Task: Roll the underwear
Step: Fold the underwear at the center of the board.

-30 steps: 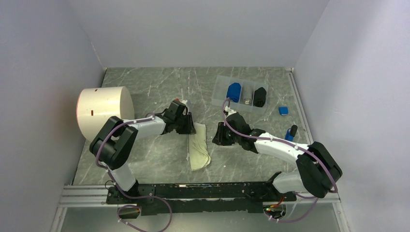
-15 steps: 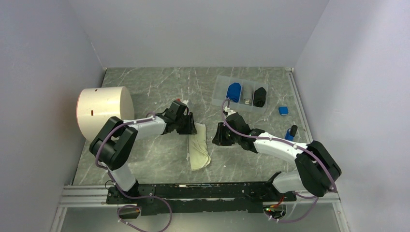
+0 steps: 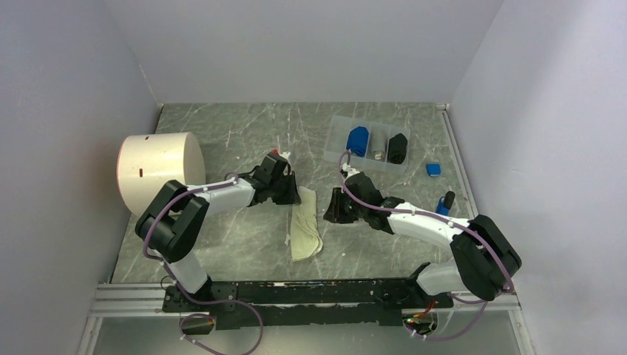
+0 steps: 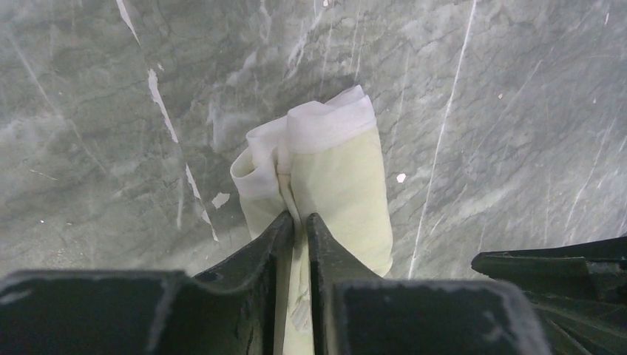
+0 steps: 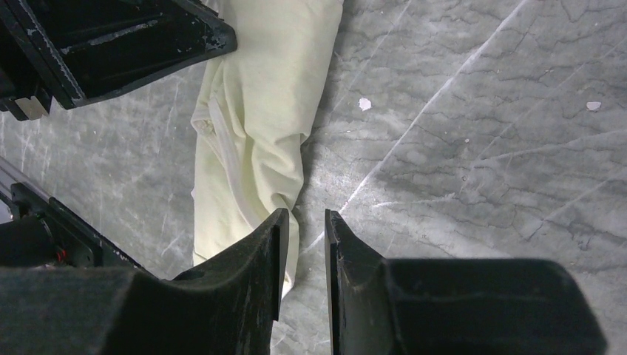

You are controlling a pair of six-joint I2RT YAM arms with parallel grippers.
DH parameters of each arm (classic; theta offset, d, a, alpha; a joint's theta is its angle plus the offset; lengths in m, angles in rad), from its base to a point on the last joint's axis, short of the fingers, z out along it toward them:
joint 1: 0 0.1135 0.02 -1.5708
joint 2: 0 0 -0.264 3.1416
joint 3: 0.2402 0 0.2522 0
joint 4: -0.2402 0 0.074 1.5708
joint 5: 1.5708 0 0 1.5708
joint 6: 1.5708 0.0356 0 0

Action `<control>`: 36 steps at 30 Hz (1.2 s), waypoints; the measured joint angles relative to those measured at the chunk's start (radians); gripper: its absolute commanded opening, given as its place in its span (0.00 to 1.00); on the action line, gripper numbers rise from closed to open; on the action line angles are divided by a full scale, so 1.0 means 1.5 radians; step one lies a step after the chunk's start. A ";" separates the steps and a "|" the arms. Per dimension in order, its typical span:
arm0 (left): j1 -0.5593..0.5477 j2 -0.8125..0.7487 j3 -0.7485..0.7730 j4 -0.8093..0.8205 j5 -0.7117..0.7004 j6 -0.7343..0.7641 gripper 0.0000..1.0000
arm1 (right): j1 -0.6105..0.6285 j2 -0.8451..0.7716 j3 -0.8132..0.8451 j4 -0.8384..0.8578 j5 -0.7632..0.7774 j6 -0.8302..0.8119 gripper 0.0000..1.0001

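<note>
The pale cream-yellow underwear (image 3: 304,225) lies on the table as a long folded strip between my two arms. It also shows in the left wrist view (image 4: 340,177) and the right wrist view (image 5: 251,140). My left gripper (image 3: 292,194) is at its far end, shut on a fold of the cream cloth (image 4: 299,222). My right gripper (image 3: 330,211) is just right of the strip. Its jaws stand a little apart (image 5: 304,222) with nothing between them, next to the cloth's edge. A royal blue bundle (image 3: 358,140) sits in a clear tray (image 3: 336,144).
The tray also holds a black bundle (image 3: 397,148). A large white cylinder (image 3: 159,170) lies at the left. Two small hard blue blocks (image 3: 433,169) (image 3: 446,201) sit near the right wall. Walls close in the table on three sides.
Almost nothing. My left wrist has shifted very slightly toward the back while its jaws narrowed on the cloth. The right arm and the cream strip stay where they were.
</note>
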 measured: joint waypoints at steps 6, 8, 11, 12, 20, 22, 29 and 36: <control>-0.001 -0.002 0.000 -0.002 -0.017 -0.001 0.39 | 0.000 0.000 0.001 0.000 0.000 0.000 0.29; -0.001 -0.005 0.001 -0.009 -0.025 -0.001 0.39 | 0.000 0.000 0.001 0.000 -0.001 0.000 0.29; -0.002 -0.006 0.003 -0.016 -0.029 0.000 0.37 | 0.000 0.000 0.001 0.000 -0.003 0.000 0.29; -0.002 -0.006 0.005 -0.017 -0.029 0.000 0.37 | 0.000 0.000 0.001 0.000 -0.003 0.000 0.29; -0.014 -0.006 0.012 -0.018 -0.029 0.000 0.34 | 0.000 0.001 0.001 0.000 -0.005 0.000 0.29; -0.015 -0.006 0.012 -0.018 -0.029 0.000 0.33 | 0.000 0.001 0.001 0.000 -0.005 0.000 0.29; -0.017 -0.004 0.017 -0.027 -0.033 0.000 0.36 | 0.000 0.001 0.001 -0.001 -0.005 -0.001 0.29; -0.018 -0.001 0.025 -0.032 -0.037 0.003 0.35 | 0.000 0.001 0.008 -0.001 -0.005 -0.001 0.29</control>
